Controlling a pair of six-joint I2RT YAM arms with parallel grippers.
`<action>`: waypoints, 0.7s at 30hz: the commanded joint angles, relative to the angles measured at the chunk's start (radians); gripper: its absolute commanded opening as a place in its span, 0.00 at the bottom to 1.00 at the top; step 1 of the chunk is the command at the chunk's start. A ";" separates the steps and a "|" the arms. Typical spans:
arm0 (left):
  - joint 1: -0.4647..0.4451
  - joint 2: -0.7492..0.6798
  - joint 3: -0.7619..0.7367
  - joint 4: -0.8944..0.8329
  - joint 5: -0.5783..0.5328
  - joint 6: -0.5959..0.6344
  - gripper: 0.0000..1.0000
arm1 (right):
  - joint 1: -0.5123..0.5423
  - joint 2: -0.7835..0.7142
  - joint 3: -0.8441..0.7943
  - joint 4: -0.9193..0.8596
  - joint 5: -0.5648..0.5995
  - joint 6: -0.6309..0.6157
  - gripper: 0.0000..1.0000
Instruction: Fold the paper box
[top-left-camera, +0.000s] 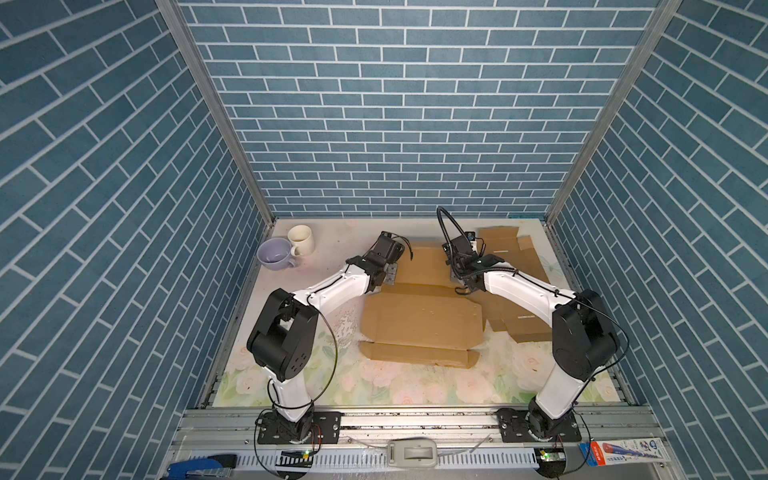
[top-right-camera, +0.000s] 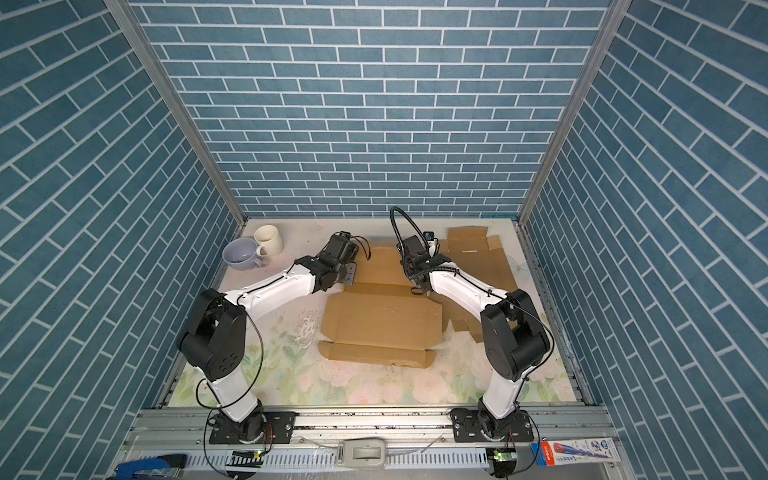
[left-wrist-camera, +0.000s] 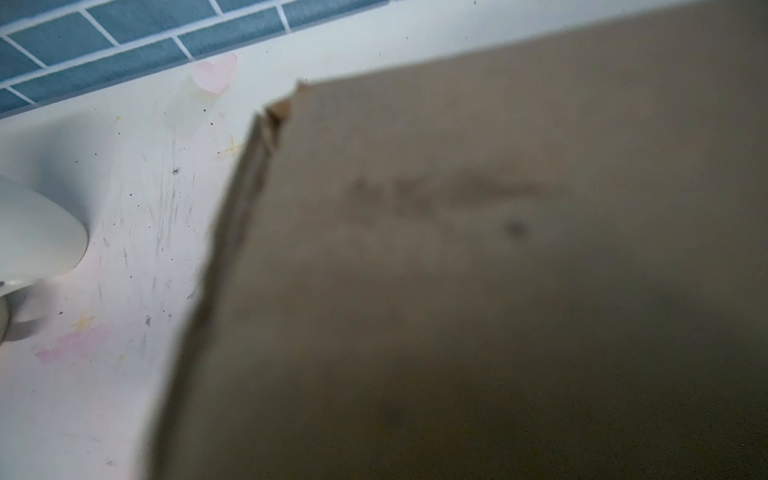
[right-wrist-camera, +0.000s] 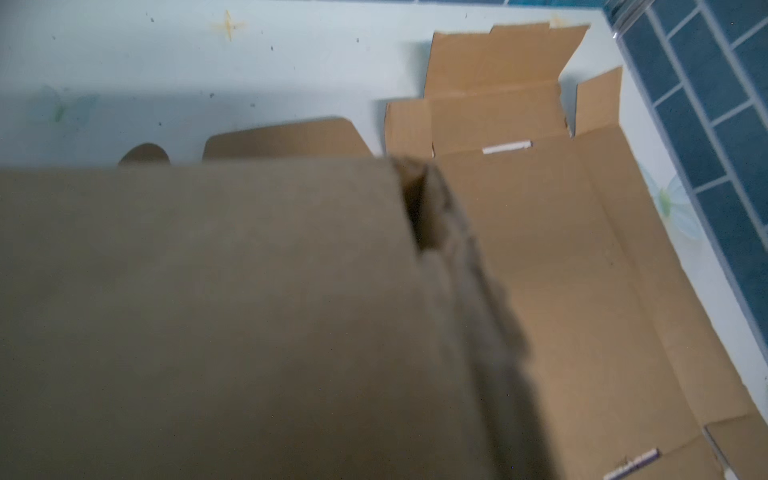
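The paper box (top-left-camera: 422, 320) (top-right-camera: 382, 320) is a brown cardboard blank lying mostly flat in the middle of the table. Its far panel (top-left-camera: 424, 266) is raised off the table between my two grippers. My left gripper (top-left-camera: 391, 272) (top-right-camera: 349, 274) sits at that panel's left edge and my right gripper (top-left-camera: 459, 286) (top-right-camera: 417, 289) at its right edge. In both wrist views the blurred cardboard (left-wrist-camera: 457, 270) (right-wrist-camera: 208, 291) fills the near field and hides the jaws. Both grippers look shut on the panel.
A second cardboard blank (top-left-camera: 511, 249) (right-wrist-camera: 561, 249) lies flat at the back right, partly under the right arm. A lavender cup (top-left-camera: 274, 253) and a cream mug (top-left-camera: 301, 240) stand at the back left, well clear of the left gripper. Blue brick walls enclose three sides.
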 joint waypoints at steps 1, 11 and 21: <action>0.024 0.065 0.102 -0.336 0.061 0.112 0.00 | -0.006 0.024 0.075 -0.257 -0.117 0.116 0.00; 0.056 0.320 0.426 -0.754 0.163 0.270 0.00 | -0.040 0.094 0.081 -0.260 -0.511 0.120 0.18; 0.061 0.470 0.646 -0.925 0.135 0.286 0.00 | -0.083 -0.008 0.073 -0.338 -0.627 -0.183 0.56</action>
